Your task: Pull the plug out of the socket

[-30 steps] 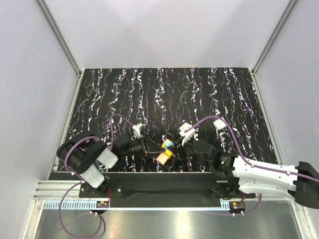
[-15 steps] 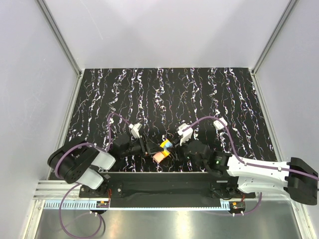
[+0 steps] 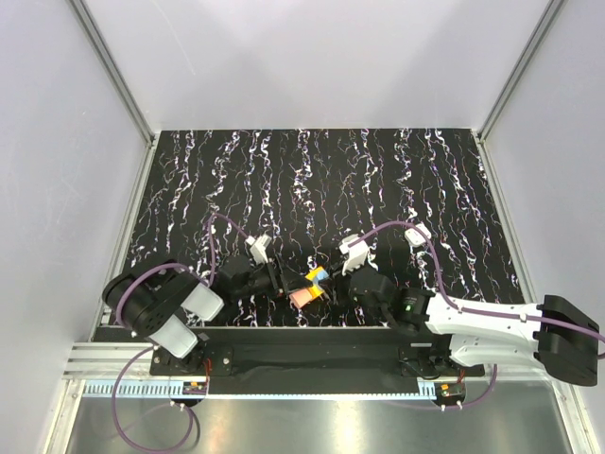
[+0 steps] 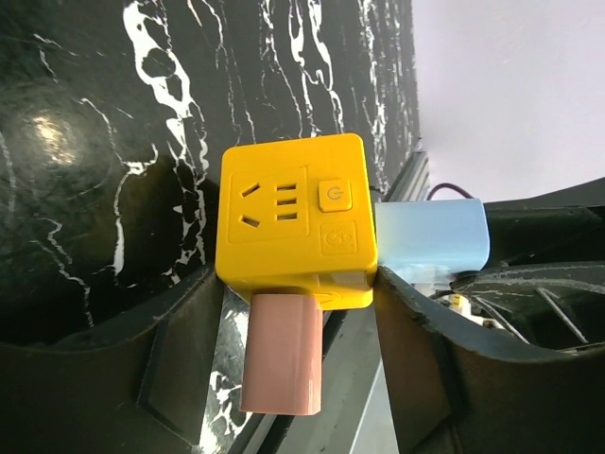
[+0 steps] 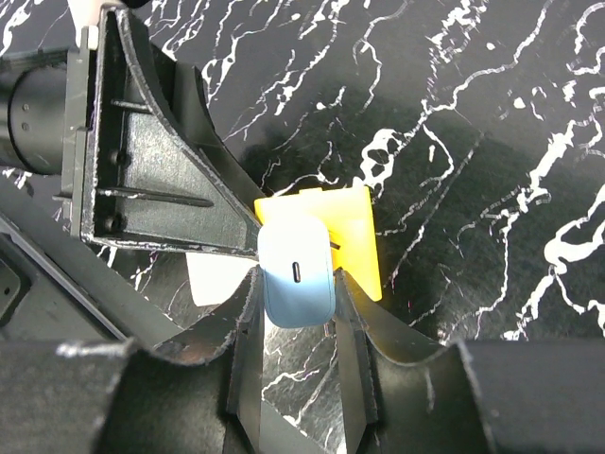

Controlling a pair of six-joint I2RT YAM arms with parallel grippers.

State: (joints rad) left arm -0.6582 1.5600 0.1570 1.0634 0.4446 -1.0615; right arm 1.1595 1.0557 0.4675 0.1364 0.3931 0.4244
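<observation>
Black tabletop (image 3: 378,180) with white marbled streaks, pale walls on three sides, metal rail along the near edge.

Socket (image 4: 293,213): bright-yellow cube, sitting near the front edge of the table, between my two arms. The face toward my left wrist camera carries pin holes and two small square buttons. Whether the block rests on the table or is lifted off it, I cannot tell.

Two bodies are seated in the socket. The pink plug (image 4: 282,355) sticks out of one face and points toward my left wrist. The blue plug (image 4: 432,235), pale with rounded corners, is butted against the neighbouring face, with no gap visible at the joint.

Left gripper (image 4: 298,284): jaws drawn in on the socket, one black finger (image 4: 180,350) against each side of the yellow block at its near edge. The pink plug lies in the space between the two fingers, touching neither as far as I can see.

Right gripper (image 5: 296,305): jaws closed onto the blue plug, one finger (image 5: 244,322) pressed to each long side of it. From this wrist view the plug's end face shows a small dark slot, and the yellow block sits just behind it.

The two grippers meet nearly tip to tip across the socket. Purple cables (image 3: 416,232) loop over both arms.
</observation>
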